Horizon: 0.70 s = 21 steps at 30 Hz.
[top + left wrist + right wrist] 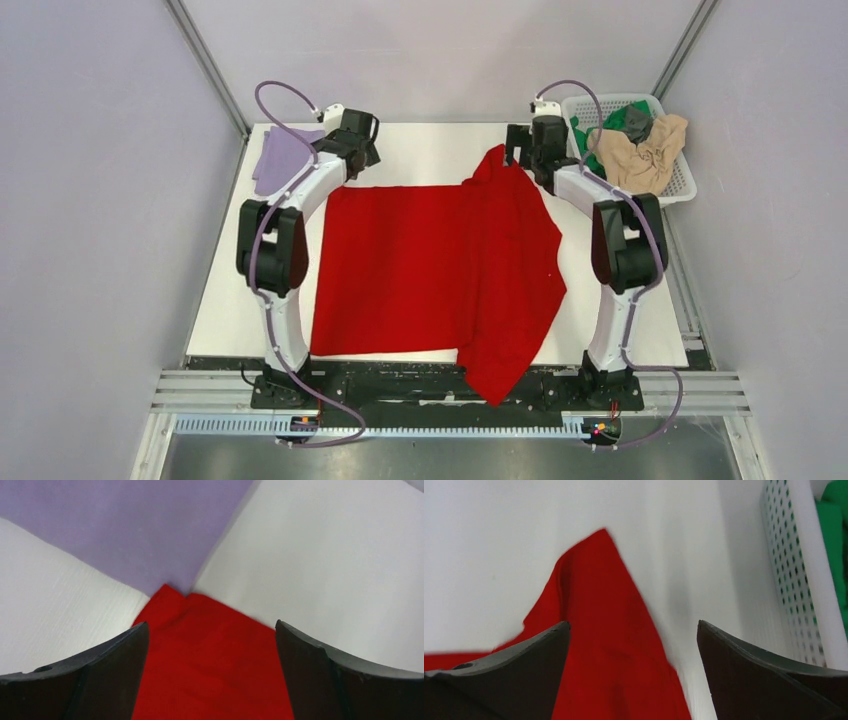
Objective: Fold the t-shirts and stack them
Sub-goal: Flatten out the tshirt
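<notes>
A bright red t-shirt [430,265] lies spread over the white table [240,310], its right part doubled over and one end hanging off the near edge. My left gripper [358,140] stands open over the shirt's far left corner [200,650]. My right gripper [525,145] is open too, over the far right peak of the red cloth [599,630]. Neither holds anything. A folded lavender t-shirt [282,157] rests at the far left corner and shows behind the red corner in the left wrist view [125,530].
A white mesh basket [680,180] at the far right holds beige [640,155], green [600,125] and dark grey [637,120] shirts; its wall [794,575] is close to my right gripper. Grey walls enclose the table on three sides.
</notes>
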Tool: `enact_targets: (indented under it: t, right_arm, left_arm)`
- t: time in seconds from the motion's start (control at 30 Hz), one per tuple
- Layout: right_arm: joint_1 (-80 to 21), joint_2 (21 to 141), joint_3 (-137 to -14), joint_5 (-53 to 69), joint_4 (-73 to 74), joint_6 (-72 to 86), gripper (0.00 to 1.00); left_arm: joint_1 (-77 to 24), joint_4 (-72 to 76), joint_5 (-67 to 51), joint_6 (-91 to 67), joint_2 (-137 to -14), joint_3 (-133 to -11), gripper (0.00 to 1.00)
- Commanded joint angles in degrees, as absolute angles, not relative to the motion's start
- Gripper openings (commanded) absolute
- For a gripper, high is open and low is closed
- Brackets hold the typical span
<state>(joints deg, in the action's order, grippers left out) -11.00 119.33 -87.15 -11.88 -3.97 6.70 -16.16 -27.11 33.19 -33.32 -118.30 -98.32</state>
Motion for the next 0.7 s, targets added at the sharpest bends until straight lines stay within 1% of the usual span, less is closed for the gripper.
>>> enact_targets:
  t: [0.0, 0.07, 0.17, 0.27, 0.37, 0.5, 0.67]
  right_arm:
    - [-11.49, 105.9, -75.25, -2.3, -2.57, 10.39, 0.98]
    - [-11.51, 101.93, -68.42, -0.26, -2.95, 12.62, 0.98]
    - [-11.51, 99.29, -61.19, 1.81, -2.69, 14.57, 0.98]
    - [-11.48, 97.75, -55.38, 5.19, -2.85, 16.51, 0.98]
    - [-11.51, 96.5, -49.76, 7.0, -4.65, 17.47, 0.98]
    - [-10.55, 94.24, -44.15, 1.03, -4.22, 17.87, 0.98]
    - [-4.97, 91.3, -39.92, -3.4, -0.98, 18.23, 0.98]
  left_arm:
    - [-17.59, -25.81, 22.37, -36.17, -107.9, -90.32, 1.0]
    - [-18.16, -22.16, 16.85, -36.52, -105.96, -84.78, 1.0]
    - [-18.37, -19.47, 8.85, -37.96, -106.18, -80.54, 1.0]
    - [-18.62, -18.31, 4.97, -39.17, -106.93, -77.06, 1.0]
    - [-18.69, -16.66, 4.86, -39.7, -106.62, -73.16, 1.0]
    - [-18.58, -16.51, 6.24, -39.65, -106.19, -69.8, 1.0]
    - [-18.62, -16.45, 6.84, -39.49, -105.15, -66.44, 1.0]
